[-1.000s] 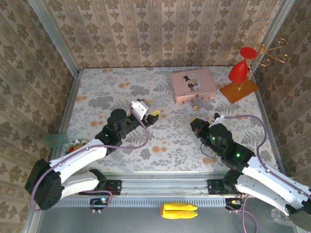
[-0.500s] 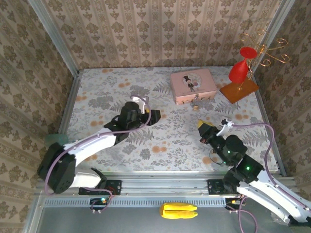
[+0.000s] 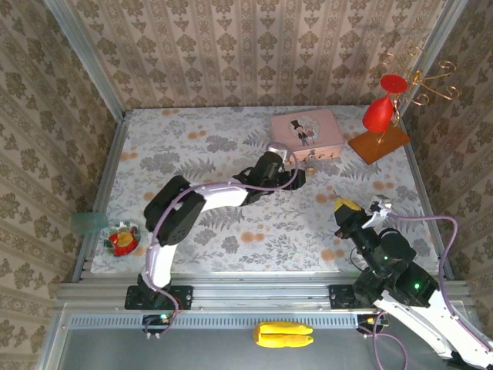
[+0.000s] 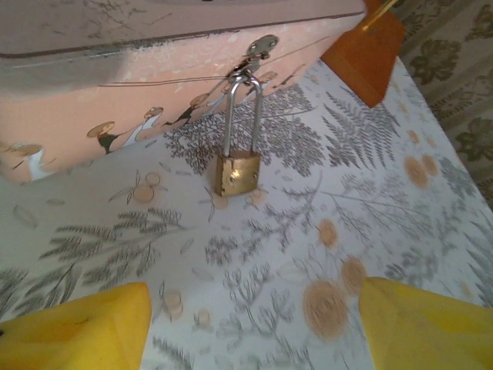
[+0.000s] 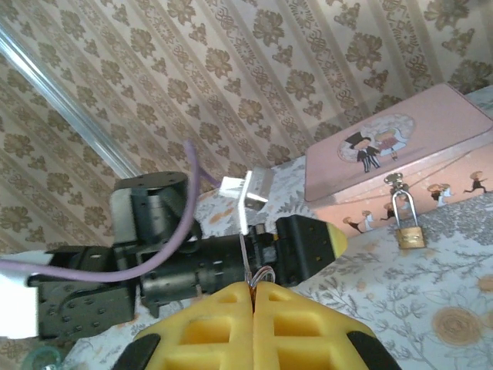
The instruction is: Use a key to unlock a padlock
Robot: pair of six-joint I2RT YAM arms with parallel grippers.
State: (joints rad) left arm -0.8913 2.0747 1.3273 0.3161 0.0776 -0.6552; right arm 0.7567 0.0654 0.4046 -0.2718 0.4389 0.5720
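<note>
I see one floral-patterned table (image 3: 192,146) with two robot arms mounted at its near edge. One pink tin (image 3: 306,132), with a cartoon couple on its lid, sits toward the far right of the table.

One small brass padlock (image 4: 237,171) hangs from the single latch (image 4: 262,46) on the tin's front wall. Its thin shackle runs through the latch, both legs of the shackle meet the body, and the body rests on the table just in front of the tin.

My left arm (image 3: 223,193) reaches across the table toward the tin. The left gripper (image 4: 250,331) hovers near the padlock, facing it. Its two yellow fingertips (image 4: 77,327) stand wide apart with nothing between them, and the padlock lies beyond them, untouched.

My right arm (image 3: 400,270) sits by the near right edge, well apart from the tin. The right gripper (image 5: 254,291) has its two yellow pads pressed together, pinching one key (image 5: 245,258), a thin dull sliver that sticks up from between them. In the right wrist view the left arm lies behind the key, and the tin and padlock are off to the right.

Beside the tin, at the far right, one gold wire stand with a red goblet on it rises from an orange base. One yellow object (image 3: 283,334) lies on the frame in front of the table.
</note>
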